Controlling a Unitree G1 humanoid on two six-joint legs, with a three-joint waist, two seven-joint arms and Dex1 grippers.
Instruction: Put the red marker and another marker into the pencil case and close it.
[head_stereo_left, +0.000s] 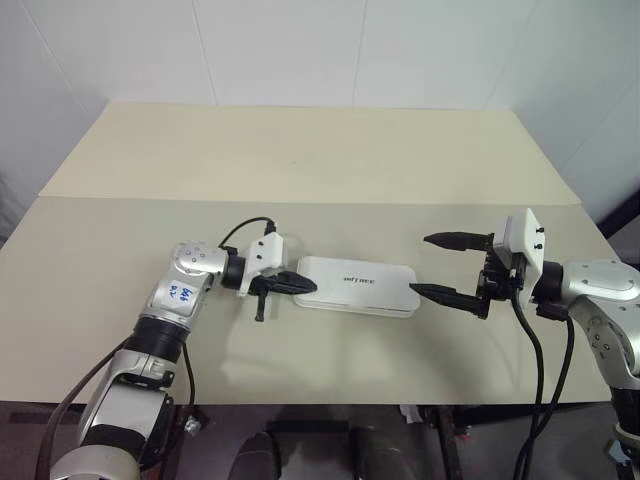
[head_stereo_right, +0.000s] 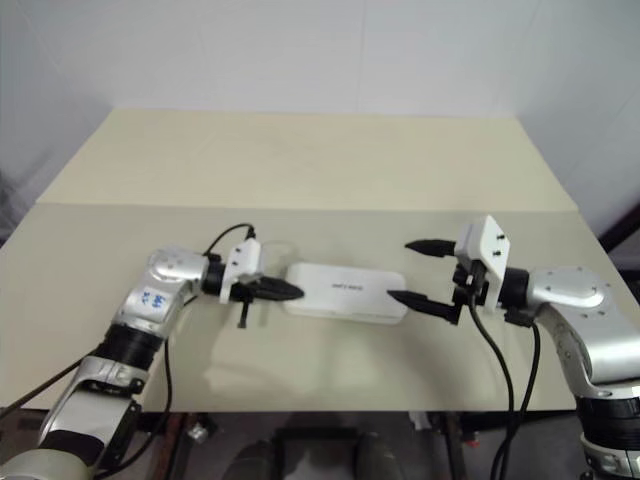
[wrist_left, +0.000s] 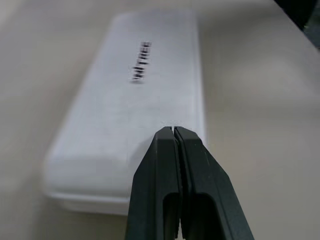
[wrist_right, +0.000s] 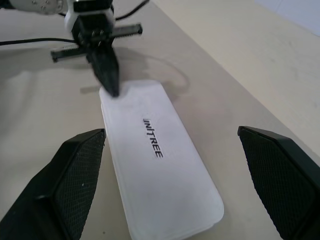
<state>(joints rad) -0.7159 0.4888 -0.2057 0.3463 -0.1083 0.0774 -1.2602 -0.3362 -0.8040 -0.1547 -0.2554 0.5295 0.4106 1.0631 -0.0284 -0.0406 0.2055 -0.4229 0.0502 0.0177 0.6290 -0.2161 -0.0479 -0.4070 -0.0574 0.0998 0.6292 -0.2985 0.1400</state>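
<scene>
Pencil case, lid shut, lies flat at frame centre, long axis left-right. Left tool, closed and empty, touches its left end; right tool gapes beside its right end. Bench bare toward the upper frame.

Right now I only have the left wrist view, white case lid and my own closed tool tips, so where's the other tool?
Observer: The right tool hangs at the far end of the pencil case, jaws spread wide, with nothing between them.
Operator: Is the lid shut all the way along?
Observer: The head views show it lying flat on its base, no gap visible.
Operator: Any markers left out on the table?
Observer: I see none on the table; only the case lies there.
Operator: Where does my left tool sit?
Observer: The left tool is shut, its tips at the case's near end.
</scene>
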